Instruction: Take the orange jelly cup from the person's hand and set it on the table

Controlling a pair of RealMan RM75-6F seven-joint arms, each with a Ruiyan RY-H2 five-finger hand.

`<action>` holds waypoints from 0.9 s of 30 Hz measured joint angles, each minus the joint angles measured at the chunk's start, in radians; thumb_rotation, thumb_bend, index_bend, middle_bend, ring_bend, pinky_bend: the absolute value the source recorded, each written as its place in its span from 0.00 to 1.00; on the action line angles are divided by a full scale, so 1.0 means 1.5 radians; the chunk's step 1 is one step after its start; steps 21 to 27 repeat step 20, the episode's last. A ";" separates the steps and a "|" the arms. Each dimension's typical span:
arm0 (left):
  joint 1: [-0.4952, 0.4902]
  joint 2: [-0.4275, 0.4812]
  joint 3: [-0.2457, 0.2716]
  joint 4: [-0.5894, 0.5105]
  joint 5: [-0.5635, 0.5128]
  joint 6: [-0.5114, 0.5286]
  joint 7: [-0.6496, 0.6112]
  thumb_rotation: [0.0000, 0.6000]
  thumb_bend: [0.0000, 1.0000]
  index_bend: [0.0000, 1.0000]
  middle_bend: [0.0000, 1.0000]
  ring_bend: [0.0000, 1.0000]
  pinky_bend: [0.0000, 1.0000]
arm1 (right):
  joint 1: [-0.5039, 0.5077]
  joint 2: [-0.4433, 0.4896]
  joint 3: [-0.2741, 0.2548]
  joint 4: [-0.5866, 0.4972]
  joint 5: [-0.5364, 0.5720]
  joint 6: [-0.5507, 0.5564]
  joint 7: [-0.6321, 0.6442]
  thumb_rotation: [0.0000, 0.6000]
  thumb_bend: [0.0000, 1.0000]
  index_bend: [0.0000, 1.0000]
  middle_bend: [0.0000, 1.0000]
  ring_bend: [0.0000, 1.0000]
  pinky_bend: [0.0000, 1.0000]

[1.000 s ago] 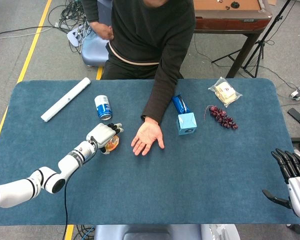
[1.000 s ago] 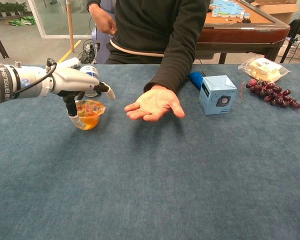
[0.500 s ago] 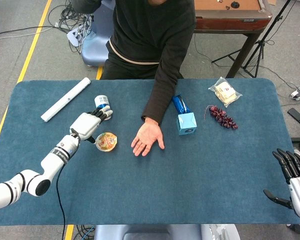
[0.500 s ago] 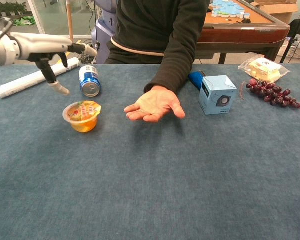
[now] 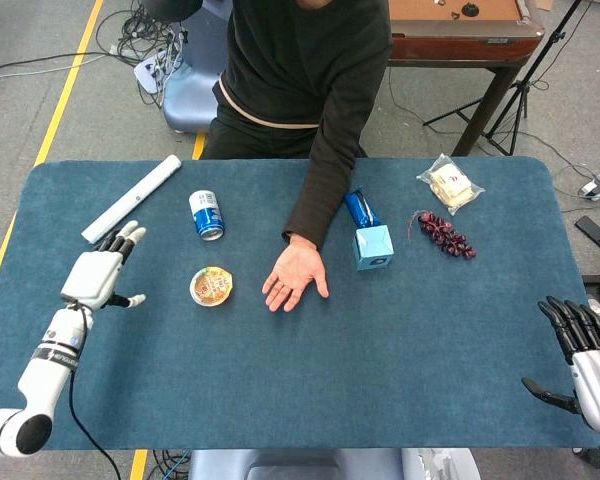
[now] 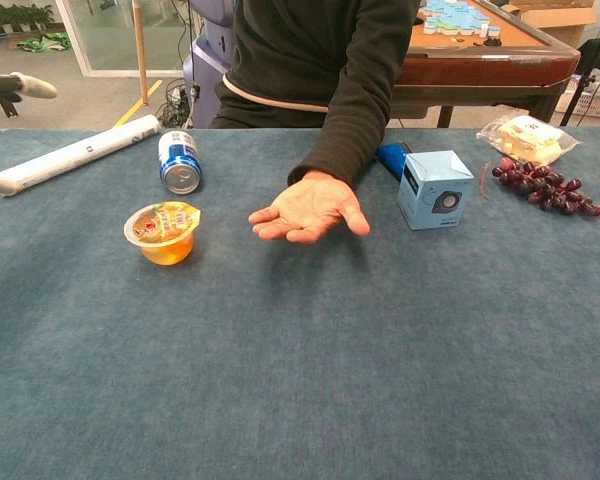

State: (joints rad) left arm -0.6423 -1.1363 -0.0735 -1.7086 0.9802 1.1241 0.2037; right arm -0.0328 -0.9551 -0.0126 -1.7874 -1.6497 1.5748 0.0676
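The orange jelly cup (image 5: 212, 286) (image 6: 162, 233) stands upright on the blue table, alone, a little left of the person's hand (image 5: 295, 276) (image 6: 307, 209), which lies palm up with nothing in it. My left hand (image 5: 102, 270) hovers well left of the cup, fingers spread and holding nothing; in the chest view only its fingertips (image 6: 25, 87) show at the left edge. My right hand (image 5: 588, 355) stays at the table's right front corner, fingers apart and holding nothing.
A blue can (image 5: 206, 214) lies just behind the cup, and a white tube (image 5: 132, 198) lies at the back left. A light-blue box (image 5: 373, 246), dark grapes (image 5: 443, 233) and a snack bag (image 5: 449, 183) sit to the right of the person's arm.
My left hand let go of the jelly cup, which now stands on the table, and drew back to the left. The person's hand and my right hand stayed put.
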 measured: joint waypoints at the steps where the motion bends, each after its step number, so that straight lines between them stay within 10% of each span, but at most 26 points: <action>1: 0.013 0.004 0.005 -0.013 0.001 0.017 0.005 1.00 0.14 0.00 0.00 0.00 0.18 | 0.001 -0.001 0.000 0.000 0.000 -0.002 0.000 1.00 0.08 0.02 0.06 0.00 0.06; 14: 0.177 -0.015 0.072 -0.076 0.156 0.245 0.039 1.00 0.14 0.00 0.00 0.00 0.15 | 0.012 -0.013 0.002 0.010 -0.005 -0.009 0.009 1.00 0.08 0.03 0.06 0.00 0.06; 27: 0.221 -0.049 0.091 -0.060 0.234 0.292 0.062 1.00 0.14 0.00 0.00 0.00 0.13 | 0.008 -0.015 0.001 0.014 -0.006 -0.001 0.014 1.00 0.08 0.03 0.06 0.00 0.06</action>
